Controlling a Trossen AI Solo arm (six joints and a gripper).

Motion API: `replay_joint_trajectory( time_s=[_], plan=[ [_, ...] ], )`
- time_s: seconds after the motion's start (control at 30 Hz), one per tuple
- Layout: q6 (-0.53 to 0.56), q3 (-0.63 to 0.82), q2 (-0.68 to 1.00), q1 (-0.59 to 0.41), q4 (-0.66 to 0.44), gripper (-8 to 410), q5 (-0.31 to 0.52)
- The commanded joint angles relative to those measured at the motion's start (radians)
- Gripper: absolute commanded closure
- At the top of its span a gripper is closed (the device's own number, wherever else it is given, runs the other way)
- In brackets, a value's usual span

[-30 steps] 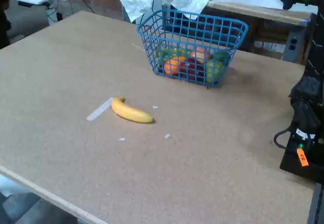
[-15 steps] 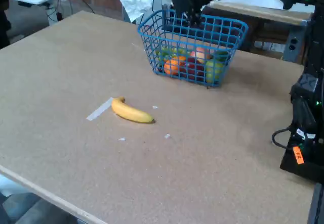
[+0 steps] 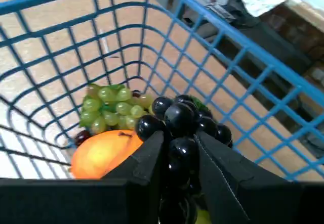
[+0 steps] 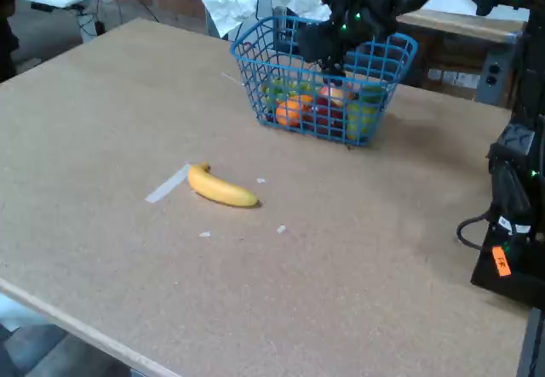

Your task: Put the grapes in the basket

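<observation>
Grapes: the dark purple-black grapes [image 3: 181,120] are pinched between the two black fingers [image 3: 147,158] of the gripper [image 3: 179,155], and they hang inside the walls of the basket in the wrist view. A bit of green leaf shows at 1 o'clock from the bunch.
Gripper: it is squeezed tight on the dark bunch, one finger on each side. In the fixed view the gripper [image 4: 328,49] is down over the top of the basket, and the dark bunch cannot be made out there.
Basket: the blue wire basket [image 4: 387,54] sits on the table at 12 o'clock from the middle of the board. In the wrist view its blue wires [image 3: 243,47] go all around the fruit.
Other fruit in the basket: a bunch of green grapes [image 3: 111,107] lies at 10 o'clock from the dark bunch, and an orange fruit [image 3: 98,153] lies at 8 o'clock from it, touching the green grapes. In the fixed view orange, red and green fruit show through the wires.
Banana: the yellow banana [image 4: 221,188] lies on the table at 7 o'clock from the basket, well apart from it.
Tape: a pale strip [image 4: 167,184] touches the banana's end at 9 o'clock.
Table: the brown board [image 4: 341,266] has a few small white bits near the banana.
</observation>
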Motion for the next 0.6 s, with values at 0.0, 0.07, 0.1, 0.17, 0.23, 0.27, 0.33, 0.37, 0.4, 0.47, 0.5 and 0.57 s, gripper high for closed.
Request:
replay_joint_trajectory(
  time_s=[0.0, 0.07, 0.1, 0.17, 0.23, 0.27, 0.33, 0.37, 0.4, 0.47, 0.5, 0.57],
  plan=[
    [0.002, 0.0, -0.001, 0.0, 0.031, 322, -0.051],
    [0.002, 0.005, -0.001, 0.0, 0.035, 288, -0.051],
    [0.004, 0.007, -0.001, 0.0, 0.037, 272, -0.051],
    [0.016, 0.009, -0.001, 0.0, 0.046, 240, -0.05],
    [0.029, 0.008, -0.001, 0.0, 0.057, 214, -0.049],
    [0.028, 0.008, -0.001, 0.0, 0.059, 202, -0.048],
    [0.028, 0.008, -0.001, 0.0, 0.06, 184, -0.048],
    [0.028, 0.008, -0.001, 0.0, 0.06, 177, -0.048],
    [0.028, 0.008, -0.001, 0.0, 0.061, 171, -0.048],
    [0.027, 0.008, -0.001, 0.0, 0.061, 166, -0.048],
    [0.027, 0.008, -0.001, 0.0, 0.06, 166, -0.048],
    [0.024, 0.008, -0.001, 0.0, 0.06, 166, -0.048]
  ],
)
